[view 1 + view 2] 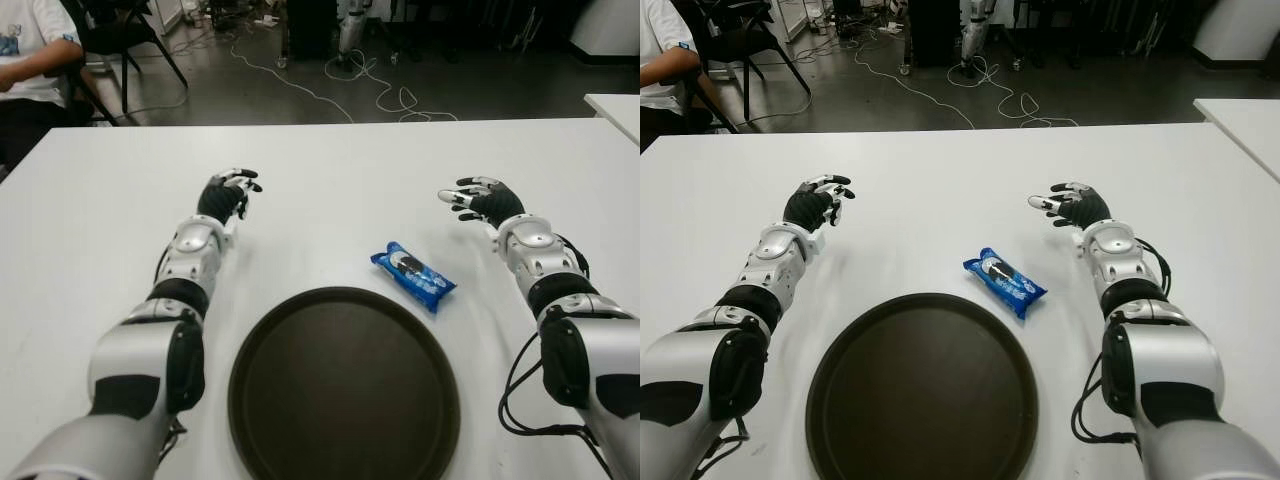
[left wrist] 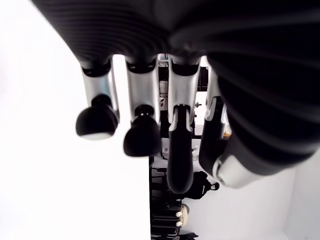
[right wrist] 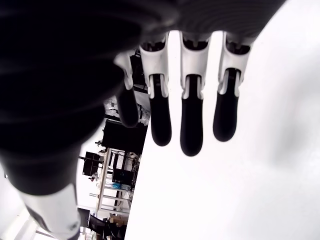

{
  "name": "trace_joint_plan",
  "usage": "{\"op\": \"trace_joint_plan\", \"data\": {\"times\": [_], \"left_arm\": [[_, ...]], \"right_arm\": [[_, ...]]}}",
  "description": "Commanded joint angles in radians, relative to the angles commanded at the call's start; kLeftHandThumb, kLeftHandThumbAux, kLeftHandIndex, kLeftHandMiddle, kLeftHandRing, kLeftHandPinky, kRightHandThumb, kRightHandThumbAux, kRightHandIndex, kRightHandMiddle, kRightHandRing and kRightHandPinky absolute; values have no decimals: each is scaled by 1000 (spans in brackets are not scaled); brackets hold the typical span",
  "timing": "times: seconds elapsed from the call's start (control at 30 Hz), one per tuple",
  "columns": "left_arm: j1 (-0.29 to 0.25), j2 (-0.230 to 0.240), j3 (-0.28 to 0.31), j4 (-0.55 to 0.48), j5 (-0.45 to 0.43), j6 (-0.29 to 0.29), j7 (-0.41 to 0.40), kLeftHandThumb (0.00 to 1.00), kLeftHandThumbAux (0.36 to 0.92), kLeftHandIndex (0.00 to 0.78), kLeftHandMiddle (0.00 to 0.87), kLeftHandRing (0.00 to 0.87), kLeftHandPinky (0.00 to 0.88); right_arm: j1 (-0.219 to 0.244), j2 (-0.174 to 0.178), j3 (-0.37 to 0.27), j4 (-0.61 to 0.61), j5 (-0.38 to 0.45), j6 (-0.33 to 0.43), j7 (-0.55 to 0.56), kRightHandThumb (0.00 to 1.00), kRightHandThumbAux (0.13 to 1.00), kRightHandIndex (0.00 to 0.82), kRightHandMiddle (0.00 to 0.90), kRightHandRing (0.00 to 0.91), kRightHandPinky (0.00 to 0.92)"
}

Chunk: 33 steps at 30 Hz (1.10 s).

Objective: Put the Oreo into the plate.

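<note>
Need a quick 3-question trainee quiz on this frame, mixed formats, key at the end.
1. True or false: the Oreo pack already lies inside the plate.
2. Which hand is nearer the Oreo pack? A) left hand B) right hand
3. Fill in: both hands are ____ and hold nothing.

Key
1. False: the Oreo pack lies on the white table, just beyond the plate's far right rim.
2. B
3. open

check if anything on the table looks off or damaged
Nothing stands out. The Oreo pack lies flat and intact on the table, just beyond the plate. The left hand and right hand are open and hold nothing.
</note>
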Motion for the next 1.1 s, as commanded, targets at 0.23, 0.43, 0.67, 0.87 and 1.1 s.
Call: {"op": "trace_joint_plan", "data": {"times": [0.23,0.43,0.67,0.87,1.1], "left_arm": [[-1,1,-1,0,-1,2,-1,856,660,414,553,773,808],[-1,0,0,1,-3,4,2,856,660,414,551,771,810],[-2,0,5,2,-9,5,-2,856,660,414,551,786,817],[0,-1,4,1,-7,1,-2,856,660,415,551,774,804],[-1,-1,4,1,-6,1,-4,856,660,415,551,774,805]], "right_arm": [[0,-2,3,0,-3,2,2,0,749,312,375,417,445],[2,-3,3,0,-4,-7,9,0,752,310,375,420,454],[1,-3,0,0,-1,-4,10,0,757,303,375,424,454],[-1,-3,5,0,-7,2,2,0,769,280,357,403,437],[0,-4,6,1,-10,3,0,0,766,287,357,400,428]]}}
